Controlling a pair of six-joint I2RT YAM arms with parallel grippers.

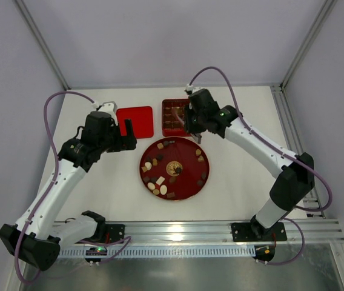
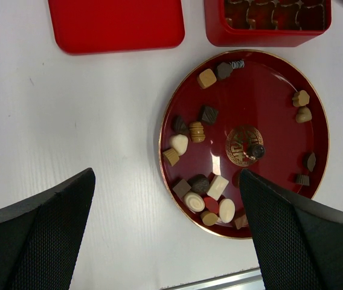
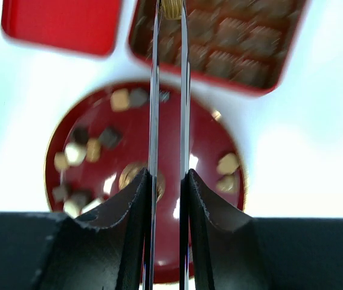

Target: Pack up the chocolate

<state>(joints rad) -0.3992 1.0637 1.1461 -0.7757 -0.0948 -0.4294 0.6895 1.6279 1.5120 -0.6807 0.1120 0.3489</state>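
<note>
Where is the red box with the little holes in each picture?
Top external: the red box is just above the middle of the picture.
Left wrist: the box is in the top right corner, cut off by the edge.
Right wrist: the box is at the top right, blurry.
Shared landmark: the round red plate lies right below the box in all three.

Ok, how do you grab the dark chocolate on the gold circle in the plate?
Come straight down from above and pinch across its middle. The dark chocolate sits alone on the gold emblem with bare plate around it, so any two opposite sides look free. It seems small and roundish, so grip low on its sides.
</note>
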